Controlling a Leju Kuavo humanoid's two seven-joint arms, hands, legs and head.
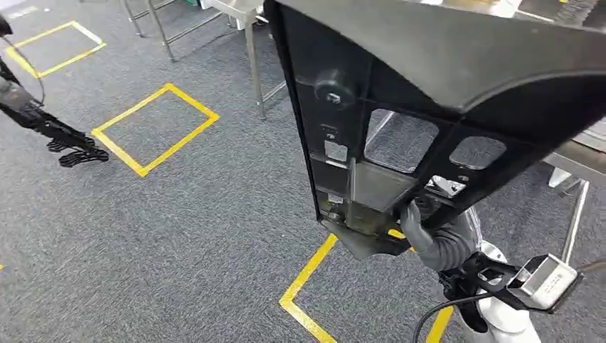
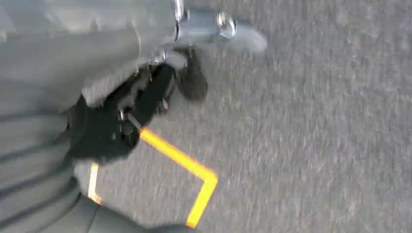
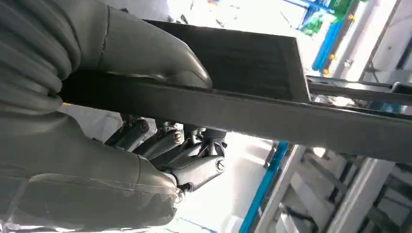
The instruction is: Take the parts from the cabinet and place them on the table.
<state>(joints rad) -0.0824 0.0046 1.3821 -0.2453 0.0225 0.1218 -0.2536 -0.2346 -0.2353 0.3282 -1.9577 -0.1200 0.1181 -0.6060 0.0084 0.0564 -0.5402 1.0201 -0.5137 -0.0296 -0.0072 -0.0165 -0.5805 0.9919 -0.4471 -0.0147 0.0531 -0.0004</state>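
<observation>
Above grey carpet, the right hand grips a large black plastic panel by its lower edge, mid-carry; next, carrying it on across the floor. Left hand state unclear.

A workshop or factory test floor: grey carpet marked with yellow tape squares, steel-legged benches along the edge, and blue metal racking behind.
</observation>
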